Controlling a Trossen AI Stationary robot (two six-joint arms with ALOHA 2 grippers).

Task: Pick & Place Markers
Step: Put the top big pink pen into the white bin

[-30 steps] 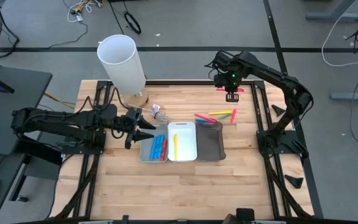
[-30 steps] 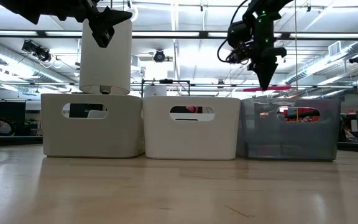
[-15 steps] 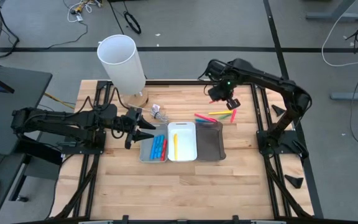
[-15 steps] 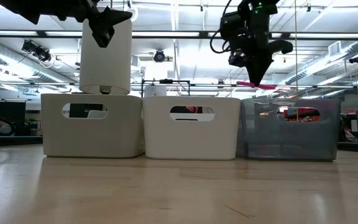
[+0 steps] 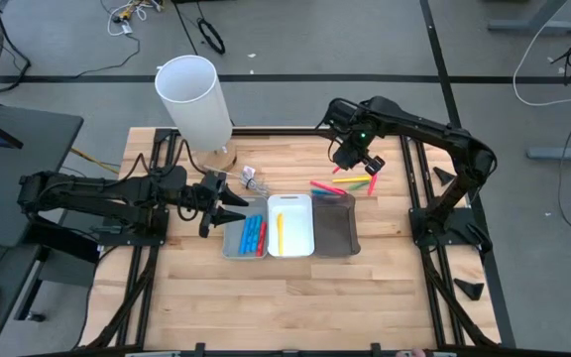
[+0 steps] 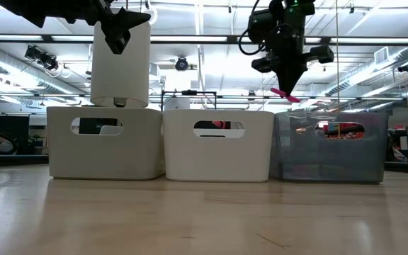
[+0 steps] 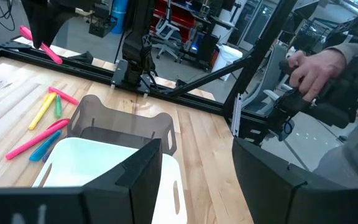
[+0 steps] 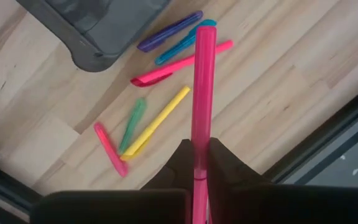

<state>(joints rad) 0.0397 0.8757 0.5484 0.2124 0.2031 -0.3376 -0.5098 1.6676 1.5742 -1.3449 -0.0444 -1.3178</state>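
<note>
R gripper fingers pinch pink marker, aloft above loose markers on desk beyond grey tray. I'd centre over tray, lower, then release. L gripper waits, fingers spread.

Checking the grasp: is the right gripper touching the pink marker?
Touching. The right wrist view shows the right gripper with its fingers closed on the pink marker, no gap either side.

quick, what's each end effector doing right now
Left end effector: open, empty, beside the grey tray.
Right end effector: closed on a pink marker, held above the table.
</note>
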